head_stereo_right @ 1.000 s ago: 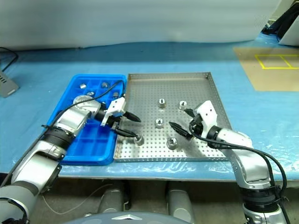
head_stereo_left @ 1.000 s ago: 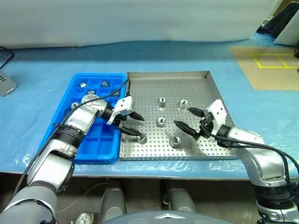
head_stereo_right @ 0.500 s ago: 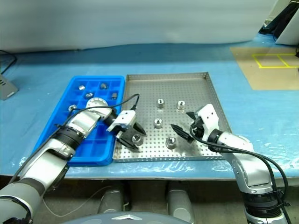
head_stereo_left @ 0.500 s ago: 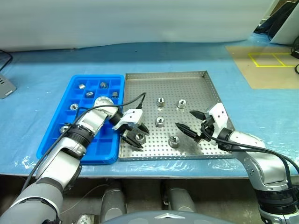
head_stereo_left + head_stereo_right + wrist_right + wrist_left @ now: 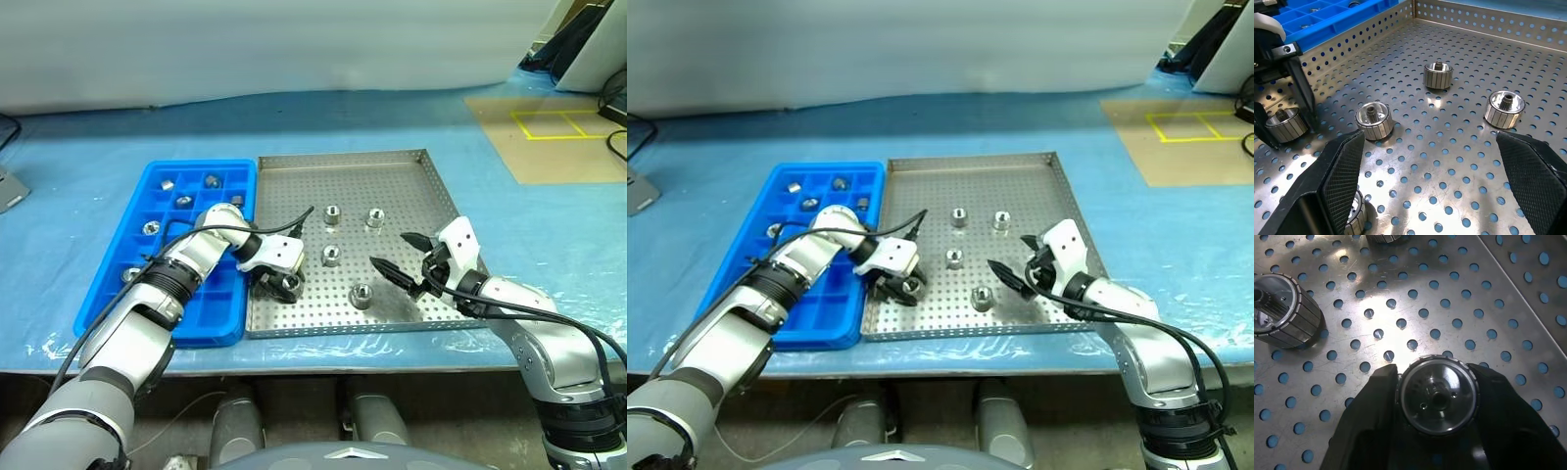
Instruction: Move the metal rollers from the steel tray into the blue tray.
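The steel tray [image 5: 345, 157] lies mid-table with the blue tray [image 5: 202, 166] against its left rim. My left gripper [image 5: 282, 281] is down at the steel tray's front left corner, shut on a metal roller [image 5: 1437, 396] that rests on the perforated floor. Four more rollers lie loose in the steel tray: two at the back [image 5: 331, 212] [image 5: 375, 216], one in the middle [image 5: 331, 256] and one near the front [image 5: 361, 294]. Several rollers [image 5: 168, 183] sit in the blue tray's compartments. My right gripper [image 5: 392, 252] hovers open over the steel tray's right half, holding nothing.
A blue sheet covers the table. A tan board with yellow tape [image 5: 558, 132] lies at the back right, and dark bags [image 5: 558, 44] stand beyond it. A grey device [image 5: 8, 188] sits at the left edge.
My left gripper sank onto the front-left roller and its fingers closed on it. The right gripper stayed where it was. The camera view shifted slightly.
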Motion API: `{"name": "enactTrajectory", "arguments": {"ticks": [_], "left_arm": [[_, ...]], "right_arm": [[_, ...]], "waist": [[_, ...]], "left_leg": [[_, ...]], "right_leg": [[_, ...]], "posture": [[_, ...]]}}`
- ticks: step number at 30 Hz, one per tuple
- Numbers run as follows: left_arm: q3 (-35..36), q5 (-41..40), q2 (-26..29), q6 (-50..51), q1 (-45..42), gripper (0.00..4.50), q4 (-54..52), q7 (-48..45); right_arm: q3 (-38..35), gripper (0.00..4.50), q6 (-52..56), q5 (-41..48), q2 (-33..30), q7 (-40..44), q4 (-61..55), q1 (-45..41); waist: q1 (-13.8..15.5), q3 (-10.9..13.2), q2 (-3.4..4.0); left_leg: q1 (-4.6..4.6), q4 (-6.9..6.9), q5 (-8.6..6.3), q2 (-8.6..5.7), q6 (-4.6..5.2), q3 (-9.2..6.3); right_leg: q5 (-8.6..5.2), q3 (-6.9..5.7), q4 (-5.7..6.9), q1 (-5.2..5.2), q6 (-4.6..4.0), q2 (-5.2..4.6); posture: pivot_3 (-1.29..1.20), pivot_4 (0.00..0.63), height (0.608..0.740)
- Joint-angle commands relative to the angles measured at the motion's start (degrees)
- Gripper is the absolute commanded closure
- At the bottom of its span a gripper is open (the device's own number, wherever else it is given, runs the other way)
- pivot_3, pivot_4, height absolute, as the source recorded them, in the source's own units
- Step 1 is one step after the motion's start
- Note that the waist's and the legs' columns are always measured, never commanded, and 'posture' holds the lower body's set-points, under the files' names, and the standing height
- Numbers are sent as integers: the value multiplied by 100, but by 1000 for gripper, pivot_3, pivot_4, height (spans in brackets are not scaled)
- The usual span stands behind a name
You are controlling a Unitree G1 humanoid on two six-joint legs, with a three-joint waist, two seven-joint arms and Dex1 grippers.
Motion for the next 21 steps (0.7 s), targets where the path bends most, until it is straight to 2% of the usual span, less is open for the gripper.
{"name": "enactTrajectory", "arguments": {"ticks": [1,5,9,12,18,21], "left_arm": [[-35,244,86,-67,64,2519,308,202],[57,71,93,-40,63,2519,254,45],[267,-40,21,50,91,2519,135,355],[518,-356,19,-11,128,2519,-248,364],[1231,-834,30,516,26,2519,-641,927],[1607,-1194,83,1305,88,2519,-1215,1150]], "right_arm": [[-26,0,-34,76,20,-34,-190,-132],[13,0,-39,76,24,-40,-156,-192],[15,0,-19,111,26,-19,-145,-237],[-19,0,163,445,12,184,-311,-232],[190,0,157,507,-125,546,-83,-658],[449,0,81,448,-193,892,256,-1070]], "waist": [[-5,-3,4],[-11,-5,7],[-18,-5,7],[-12,-5,7],[29,-4,6],[95,-4,6]], "left_leg": [[0,0,0,0,0,0],[-1,0,0,-1,1,0],[-1,-6,-1,-1,1,0],[-5,-15,-2,-2,3,0],[-54,-40,-9,-3,16,0],[-75,-43,-10,-1,19,-1]], "right_leg": [[0,0,0,0,0,0],[0,0,-10,3,0,-1],[0,0,-20,3,0,0],[0,-2,-29,2,0,0],[27,-16,-61,-26,-46,-1],[26,-21,-61,-47,-47,-2]], "posture": [[-458,150,740],[-449,150,740],[-436,150,740],[-416,150,740],[-333,150,740],[-243,150,740]]}}
